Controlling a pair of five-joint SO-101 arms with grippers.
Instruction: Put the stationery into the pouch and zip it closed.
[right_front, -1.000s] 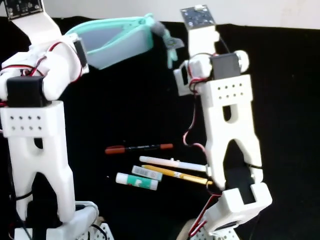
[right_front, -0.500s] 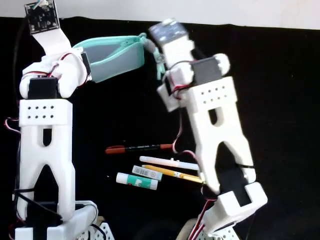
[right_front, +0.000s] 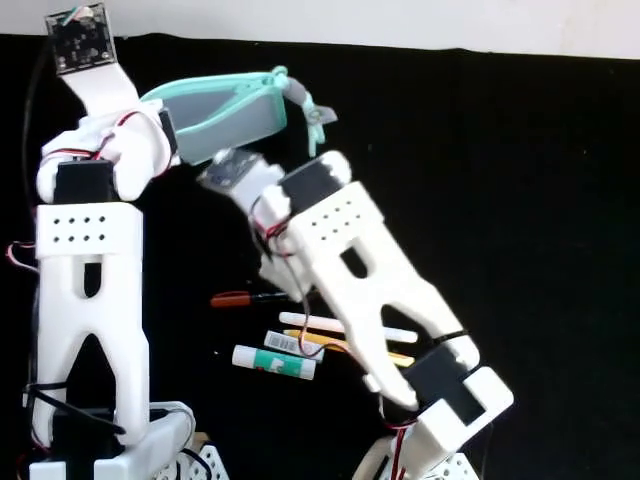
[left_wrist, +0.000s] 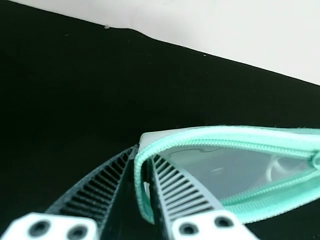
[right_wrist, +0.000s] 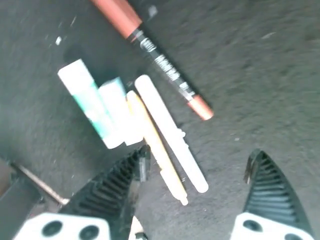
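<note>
A teal-edged translucent pouch (right_front: 225, 110) hangs above the table at the back, its zip mouth (left_wrist: 240, 165) open. My left gripper (left_wrist: 142, 162) is shut on one end of the pouch (left_wrist: 220, 170). The right arm (right_front: 340, 250) leans down over the stationery. My right gripper (right_wrist: 197, 160) is open just above it, its fingers either side of a white pen (right_wrist: 170, 132) and a yellow pencil (right_wrist: 155, 150). A red-capped black marker (right_wrist: 155, 60), a white and green glue stick (right_wrist: 90, 107) and a small white and teal piece (right_wrist: 117, 110) lie alongside.
The table is covered in black cloth (right_front: 520, 200), with a white wall behind it. On the cloth lie the marker (right_front: 245, 297), the glue stick (right_front: 272, 361) and the small piece (right_front: 293, 344), between the two arm bases.
The right arm has swung down and to the left, from beside the pouch's zip end to over the stationery. The left arm shifted slightly and still holds the pouch.
</note>
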